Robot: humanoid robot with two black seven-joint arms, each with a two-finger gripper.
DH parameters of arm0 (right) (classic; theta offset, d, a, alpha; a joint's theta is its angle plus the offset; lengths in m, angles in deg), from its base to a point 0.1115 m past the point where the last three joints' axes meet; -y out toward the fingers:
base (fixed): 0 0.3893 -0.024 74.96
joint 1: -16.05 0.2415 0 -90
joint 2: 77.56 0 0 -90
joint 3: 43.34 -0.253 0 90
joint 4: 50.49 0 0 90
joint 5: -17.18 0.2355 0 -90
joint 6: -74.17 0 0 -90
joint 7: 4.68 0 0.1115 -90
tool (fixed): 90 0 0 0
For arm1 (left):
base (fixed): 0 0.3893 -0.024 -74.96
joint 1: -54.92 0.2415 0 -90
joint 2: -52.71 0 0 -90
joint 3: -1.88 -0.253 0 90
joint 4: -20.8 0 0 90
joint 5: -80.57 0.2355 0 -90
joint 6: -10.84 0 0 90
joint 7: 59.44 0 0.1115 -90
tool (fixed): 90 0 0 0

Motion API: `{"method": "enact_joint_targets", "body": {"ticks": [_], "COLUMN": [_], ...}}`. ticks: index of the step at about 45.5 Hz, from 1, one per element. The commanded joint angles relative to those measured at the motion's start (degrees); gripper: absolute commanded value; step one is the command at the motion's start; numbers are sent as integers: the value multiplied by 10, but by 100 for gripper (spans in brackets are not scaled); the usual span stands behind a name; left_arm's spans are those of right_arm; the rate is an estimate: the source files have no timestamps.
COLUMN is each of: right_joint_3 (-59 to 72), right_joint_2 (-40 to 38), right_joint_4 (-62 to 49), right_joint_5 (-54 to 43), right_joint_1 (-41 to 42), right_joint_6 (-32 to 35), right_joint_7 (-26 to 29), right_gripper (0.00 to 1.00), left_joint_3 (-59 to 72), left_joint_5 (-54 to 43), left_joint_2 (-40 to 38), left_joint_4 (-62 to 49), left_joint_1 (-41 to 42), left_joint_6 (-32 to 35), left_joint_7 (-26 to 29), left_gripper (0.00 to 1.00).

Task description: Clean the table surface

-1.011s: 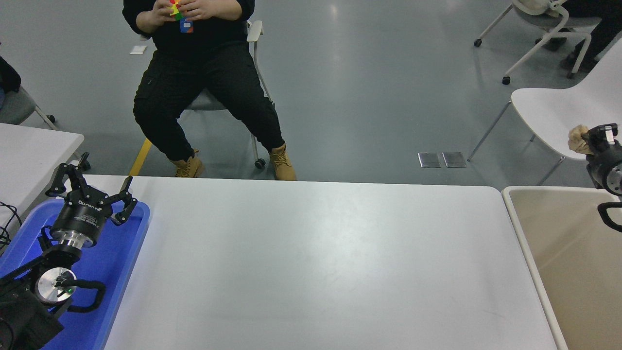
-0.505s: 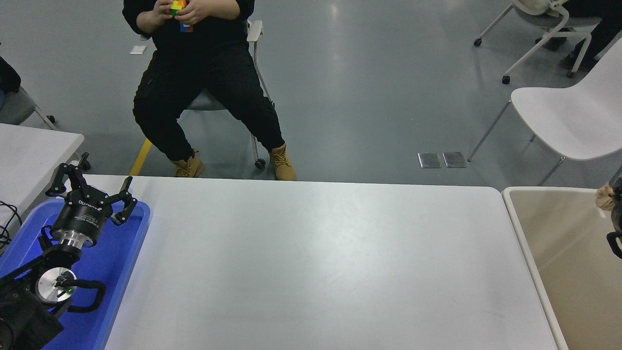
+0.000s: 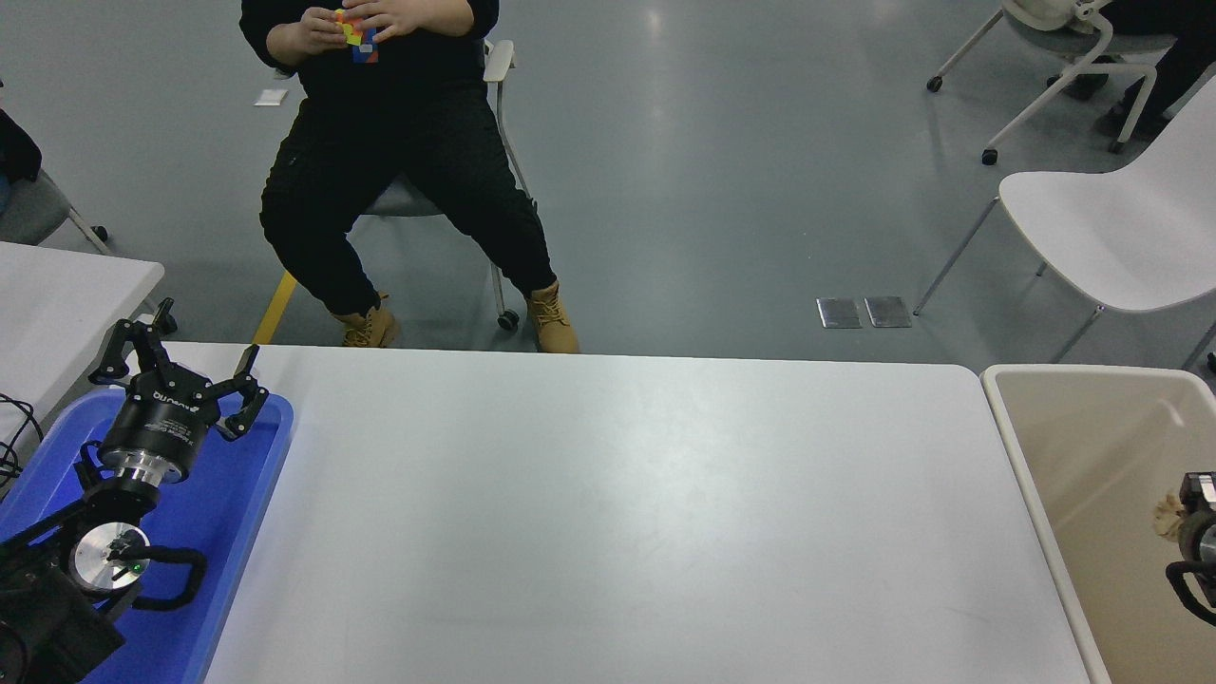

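Observation:
The white table surface (image 3: 608, 494) fills the middle of the head view and has nothing lying on it. My right gripper (image 3: 1178, 513) shows only partly at the right edge, down inside the beige bin (image 3: 1021, 446). It is shut on a tan crumpled wad (image 3: 1167, 519). My left gripper (image 3: 180, 369) is parked at the lower left above the blue tray (image 3: 261, 475), with its fingers spread open and empty.
The beige bin stands against the table's right end. A person sits on a chair (image 3: 408, 161) beyond the far edge, handling a coloured cube (image 3: 353, 33). A white chair (image 3: 1102, 228) stands at the far right. A smaller white table (image 3: 57, 294) is at the left.
My right gripper has come down with the tan wad from above the white chair's height into the beige bin. The left arm has not moved.

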Motion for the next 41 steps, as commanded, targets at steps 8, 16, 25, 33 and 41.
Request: {"method": "enact_joint_targets", "body": {"ticks": [8,16,25,33,41], "right_joint_3": [4,4,4,2,2], "right_joint_2": [8,11,17,17,15], "right_joint_4": [2,3,6,9,11], "right_joint_5": [0,0,0,0,0], "right_joint_1": [-14,-16,-21,-29,-23], "right_joint_6": [-4,-4,-4,-2,0], "right_joint_7": [-1,-1,-1,-1,-1], "right_gripper": [17,59,96,97,98], "left_joint_3": [0,0,0,0,0], "left_joint_5": [0,0,0,0,0], "left_joint_2": [0,0,0,0,0], "left_joint_4": [0,0,0,0,0], "left_joint_1": [0,0,0,0,0], "left_joint_6": [0,0,0,0,0], "left_joint_7": [0,0,0,0,0], "left_gripper": [100,100,100,100,100]}}
